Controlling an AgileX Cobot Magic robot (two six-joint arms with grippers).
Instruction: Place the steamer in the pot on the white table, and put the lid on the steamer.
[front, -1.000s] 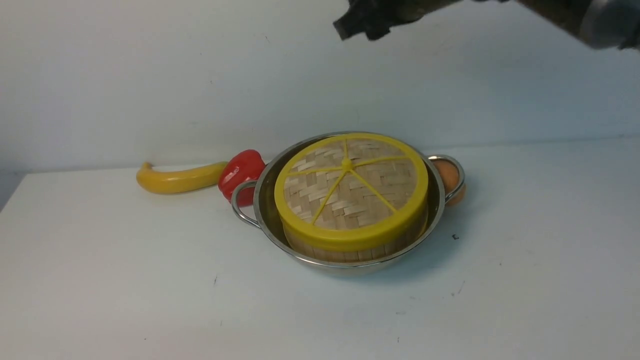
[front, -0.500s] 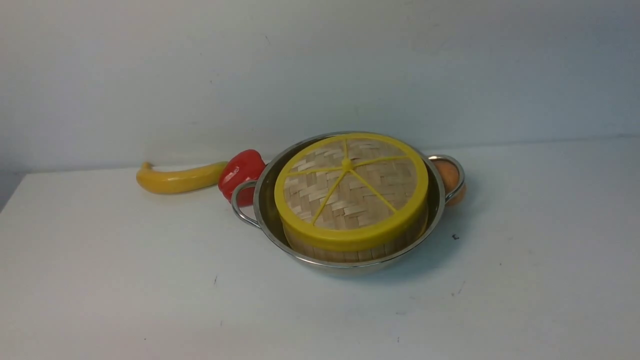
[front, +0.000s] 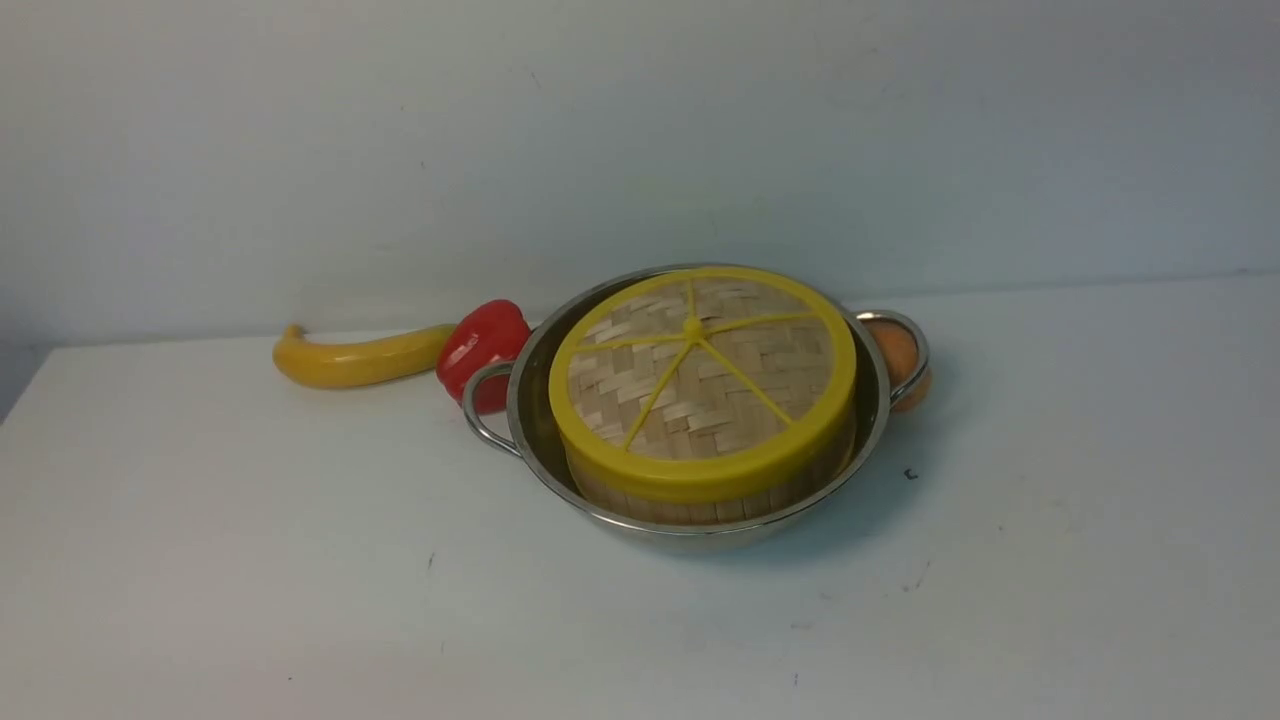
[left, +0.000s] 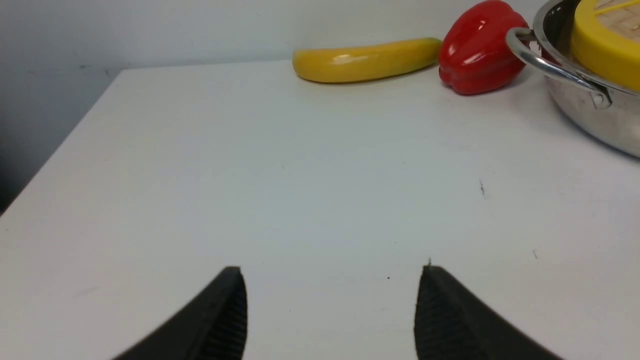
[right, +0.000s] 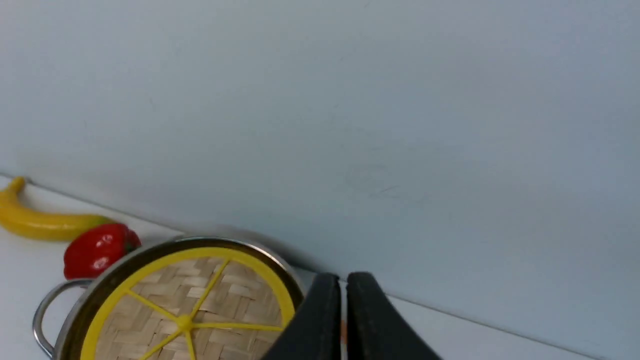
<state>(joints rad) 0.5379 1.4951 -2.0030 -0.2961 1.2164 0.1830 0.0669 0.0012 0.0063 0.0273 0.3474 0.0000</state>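
**Lidded steamer seated in the pot, both grippers clear**

While the pot (front: 700, 520) stands on the white table (front: 250, 560), the steamer (front: 690, 500) sits inside it, its bamboo wall showing just above the pot's near rim. On top of the steamer lies the lid (front: 700, 380), its thick yellow rim flush over the basket and its yellow spokes meeting at the small centre knob; what is inside the steamer cannot be seen.

Against the pot's left looped handle rests a red bell pepper (front: 482, 345), and beyond the pepper, farther from the pot, lies a yellow banana (front: 360, 360) whose end touches or nearly touches the pepper. Behind the pot's right handle sits an orange round object (front: 897, 355), partly hidden by the handle loop; its kind cannot be told. A pale wall (front: 640, 130) rises behind the pot.

Neither arm appears in the front view. In its wrist view the left gripper (left: 330, 300) hangs low over bare table to the left of the pot, its two dark fingers (left: 220, 320) well apart with nothing between them. The right gripper (right: 344, 300) is raised above the pot's right side, its fingers (right: 372, 320) drawn together with only a thin slit between, holding nothing, and apart from the lid.
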